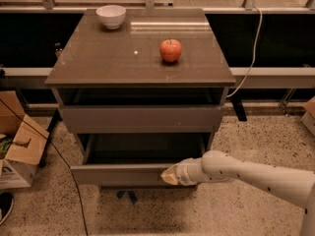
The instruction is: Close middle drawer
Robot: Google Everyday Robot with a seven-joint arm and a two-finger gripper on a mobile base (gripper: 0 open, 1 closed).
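Observation:
The middle drawer is the cabinet's second one down, grey-brown with a plain flat front. It stands partly pulled out, and its dark inside shows above the front. My gripper comes in from the right on a white arm. Its tip is against the right part of the drawer front. The similar upper drawer front sits just under the glossy tabletop.
A red apple and a white bowl sit on the tabletop. An open cardboard box stands on the floor at the left. A white cable hangs at the cabinet's right. The floor is speckled stone.

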